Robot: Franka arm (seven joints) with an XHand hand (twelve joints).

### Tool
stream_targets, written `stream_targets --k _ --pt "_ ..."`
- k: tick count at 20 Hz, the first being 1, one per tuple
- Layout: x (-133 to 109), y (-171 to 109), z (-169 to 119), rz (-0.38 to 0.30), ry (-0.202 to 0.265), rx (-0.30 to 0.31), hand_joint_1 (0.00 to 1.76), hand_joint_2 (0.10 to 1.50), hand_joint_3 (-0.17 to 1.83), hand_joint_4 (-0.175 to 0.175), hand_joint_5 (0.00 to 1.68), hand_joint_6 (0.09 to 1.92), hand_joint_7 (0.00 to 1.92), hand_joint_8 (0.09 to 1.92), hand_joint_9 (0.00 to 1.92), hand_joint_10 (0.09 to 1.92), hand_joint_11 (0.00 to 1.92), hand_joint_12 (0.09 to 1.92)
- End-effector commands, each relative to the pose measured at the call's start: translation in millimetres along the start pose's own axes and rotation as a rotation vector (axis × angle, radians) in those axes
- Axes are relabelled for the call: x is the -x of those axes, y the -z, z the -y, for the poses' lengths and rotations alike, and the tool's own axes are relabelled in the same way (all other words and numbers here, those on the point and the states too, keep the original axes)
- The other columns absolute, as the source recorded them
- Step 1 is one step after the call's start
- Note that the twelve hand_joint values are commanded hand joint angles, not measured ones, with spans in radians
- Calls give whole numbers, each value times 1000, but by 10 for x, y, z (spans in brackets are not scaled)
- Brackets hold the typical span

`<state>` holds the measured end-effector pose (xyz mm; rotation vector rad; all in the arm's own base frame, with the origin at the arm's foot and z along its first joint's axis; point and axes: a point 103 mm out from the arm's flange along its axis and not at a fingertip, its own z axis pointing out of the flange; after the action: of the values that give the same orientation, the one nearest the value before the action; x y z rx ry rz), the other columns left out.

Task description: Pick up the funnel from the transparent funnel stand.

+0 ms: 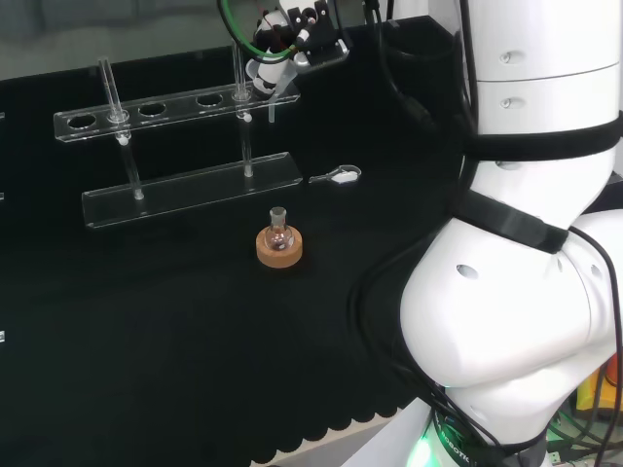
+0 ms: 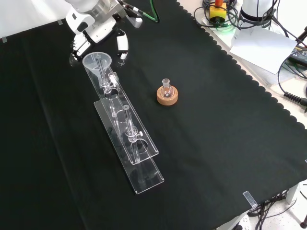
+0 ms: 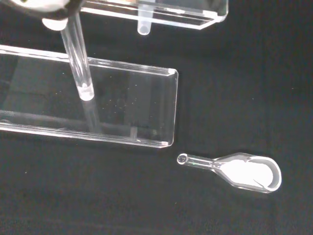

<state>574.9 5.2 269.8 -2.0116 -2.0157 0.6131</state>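
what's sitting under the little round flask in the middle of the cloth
A cork ring serves as its stand, resting on the black cloth. The small flask sits in the ring's centre, so its underside is hidden.

Even overhead light, black cloth (image 2: pixel 216 143) matte, faint glints on the clear stand (image 2: pixel 129 143); wrist view's blurred hand (image 3: pixel 44 7).

A plain black cloth (image 2: pixel 216 143) with a scalloped edge covers the bench. The clear, colourless plastic funnel stand (image 2: pixel 129 143) and the clear funnel (image 2: pixel 97 62) show that black through them. The round cork ring (image 2: pixel 167 96) is tan-orange under a small clear glass flask (image 2: pixel 166 86). The black and white hand (image 2: pixel 96 31) has dark fingertips. A clear glass scoop (image 3: pixel 239 171) holds something white.
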Motion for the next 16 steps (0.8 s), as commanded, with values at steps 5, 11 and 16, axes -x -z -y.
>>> stream_targets --k 5,11,16 --pt "-42 -38 -47 23 -12 -14 742 590 583 -59 104 87 11 657 314 803 362 1415" --pt "-17 -63 -78 43 8 -18 756 588 595 -66 137 87 59 690 434 733 378 1404" --pt "3 -81 -93 80 3 -16 771 587 602 -69 175 87 96 692 507 691 395 1388"
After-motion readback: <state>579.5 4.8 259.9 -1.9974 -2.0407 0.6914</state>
